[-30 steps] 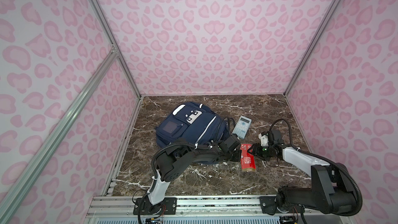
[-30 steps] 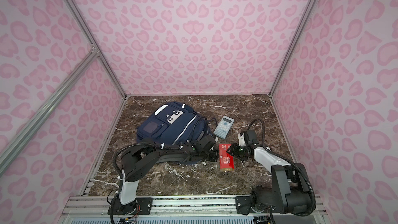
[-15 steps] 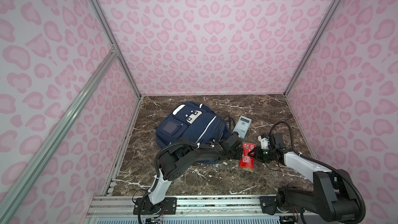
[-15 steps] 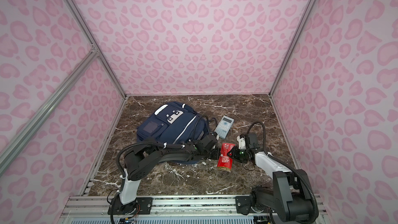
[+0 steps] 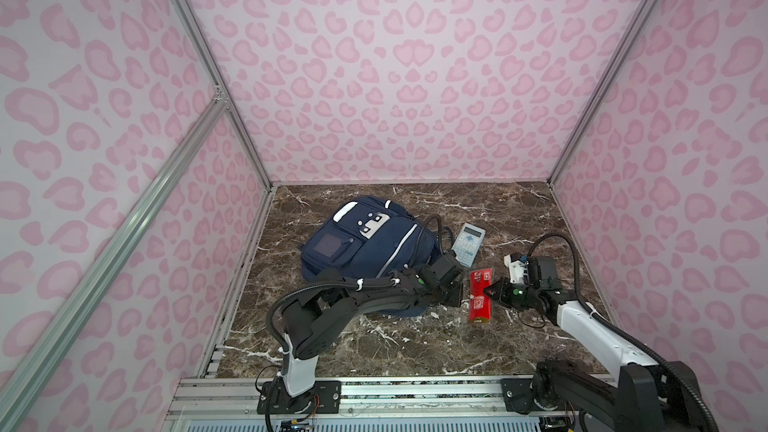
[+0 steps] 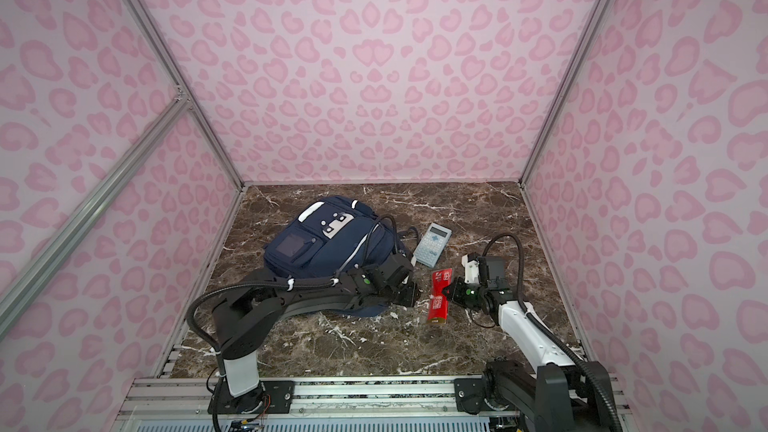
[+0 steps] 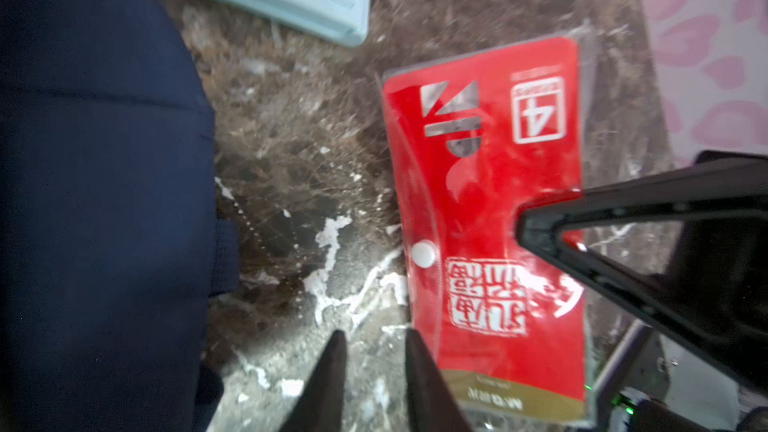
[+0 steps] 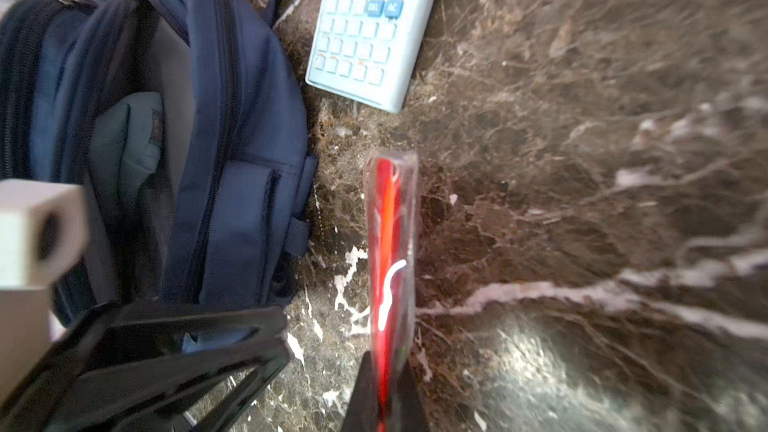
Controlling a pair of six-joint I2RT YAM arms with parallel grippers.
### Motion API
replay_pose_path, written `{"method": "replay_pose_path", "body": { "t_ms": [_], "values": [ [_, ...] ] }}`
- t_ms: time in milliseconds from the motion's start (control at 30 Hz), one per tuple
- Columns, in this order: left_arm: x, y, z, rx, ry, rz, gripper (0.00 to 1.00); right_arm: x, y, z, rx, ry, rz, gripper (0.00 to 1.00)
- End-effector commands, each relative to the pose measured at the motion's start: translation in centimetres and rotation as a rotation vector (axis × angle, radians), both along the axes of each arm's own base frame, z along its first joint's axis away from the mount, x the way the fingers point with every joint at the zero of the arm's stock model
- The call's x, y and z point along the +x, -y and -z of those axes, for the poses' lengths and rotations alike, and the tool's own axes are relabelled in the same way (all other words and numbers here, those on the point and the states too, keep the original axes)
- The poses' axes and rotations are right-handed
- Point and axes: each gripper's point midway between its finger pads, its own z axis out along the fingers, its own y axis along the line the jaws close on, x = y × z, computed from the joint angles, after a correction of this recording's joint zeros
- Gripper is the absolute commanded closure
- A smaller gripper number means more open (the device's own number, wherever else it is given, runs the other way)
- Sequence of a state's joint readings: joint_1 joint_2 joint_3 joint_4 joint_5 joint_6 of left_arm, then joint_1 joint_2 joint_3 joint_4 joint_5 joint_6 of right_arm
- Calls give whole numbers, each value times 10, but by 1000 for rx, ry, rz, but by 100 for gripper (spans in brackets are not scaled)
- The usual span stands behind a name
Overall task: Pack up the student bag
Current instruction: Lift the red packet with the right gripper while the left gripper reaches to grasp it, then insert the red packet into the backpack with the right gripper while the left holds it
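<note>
- The student bag [image 5: 365, 243] lies on the marble surface [image 5: 415, 347], between its centre and its left edge and nearer the rear edge than the front edge.
- The left claw [image 5: 457, 295] sits just beside the bag's corner that faces the right edge. Its fingers are spread, with nothing between them.
- The right claw [image 5: 490, 289] stands apart from the bag, further toward the right edge. Its fingers are pressed together, pinching one long edge of a red packet [image 5: 480, 297].
- The packet lies between the two claws. The left claw is close to its other long edge but not gripping it.
- A pale blue calculator [image 5: 468, 243] lies just beside the bag, on the rear-edge side of both claws.
- In both top views the left arm crosses the bag's front part and hides that edge.
- The left wrist view is blurred. The bag [image 7: 104, 201] shows only as a dark blue mass cut off by the frame.
- In the right wrist view an unzipped bag [image 8: 232, 118] compartment shows a grey-green fabric shape that cannot be identified.
- Both wrist views cut off the calculator.
- Whether the packet touches the surface cannot be told.
</note>
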State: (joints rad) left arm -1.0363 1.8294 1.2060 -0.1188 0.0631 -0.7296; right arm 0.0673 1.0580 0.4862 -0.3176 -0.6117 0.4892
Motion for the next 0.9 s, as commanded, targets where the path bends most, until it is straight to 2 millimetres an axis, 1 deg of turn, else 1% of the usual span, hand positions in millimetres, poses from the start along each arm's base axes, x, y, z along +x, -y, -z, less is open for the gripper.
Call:
{"method": "replay_pose_path", "body": {
  "t_ms": [0, 33, 100, 133, 167, 233, 300, 433, 467, 500, 533, 567, 633, 700, 767, 833, 867],
  "values": [
    [-2, -9, -43, -29, 69, 23, 36, -7, 8, -11, -39, -5, 34, 100],
    [-4, -12, -59, -49, 93, 28, 29, -5, 8, -21, -31, 24, 38, 100],
    [-3, -27, -85, -35, 154, 25, 26, 0, 7, -39, -3, 93, 61, 100],
    [0, -36, -92, 2, 186, 12, 23, 2, 7, -46, 9, 120, 73, 100],
    [6, -50, -95, 68, 226, -11, 22, 5, 6, -55, 18, 150, 80, 100],
    [22, -80, -93, 231, 308, -72, 21, 9, 1, -69, 34, 180, 66, 100],
    [35, -109, -82, 392, 357, -118, 21, 14, -10, -82, 59, 202, 33, 100],
    [56, -142, -65, 578, 397, -179, 21, 23, -39, -106, 118, 266, -39, 100],
    [62, -150, -62, 605, 394, -206, 24, 26, -46, -110, 138, 278, -51, 100],
    [66, -156, -60, 612, 388, -235, 32, 29, -53, -113, 166, 287, -62, 100],
    [71, -159, -60, 607, 386, -256, 47, 32, -59, -117, 195, 297, -73, 100],
    [74, -161, -63, 591, 385, -279, 57, 35, -65, -118, 228, 307, -81, 100],
    [78, -156, -71, 548, 407, -295, 57, 42, -78, -118, 272, 312, -95, 100],
    [83, -152, -73, 548, 415, -290, 57, 48, -95, -117, 311, 302, -127, 100],
    [88, -160, -69, 617, 413, -301, 56, 55, -110, -114, 351, 281, -160, 100],
    [94, -166, -68, 649, 402, -309, 49, 63, -121, -110, 395, 268, -172, 100],
    [96, -170, -64, 659, 390, -311, 44, 68, -124, -108, 407, 264, -173, 100]
  ]
}}
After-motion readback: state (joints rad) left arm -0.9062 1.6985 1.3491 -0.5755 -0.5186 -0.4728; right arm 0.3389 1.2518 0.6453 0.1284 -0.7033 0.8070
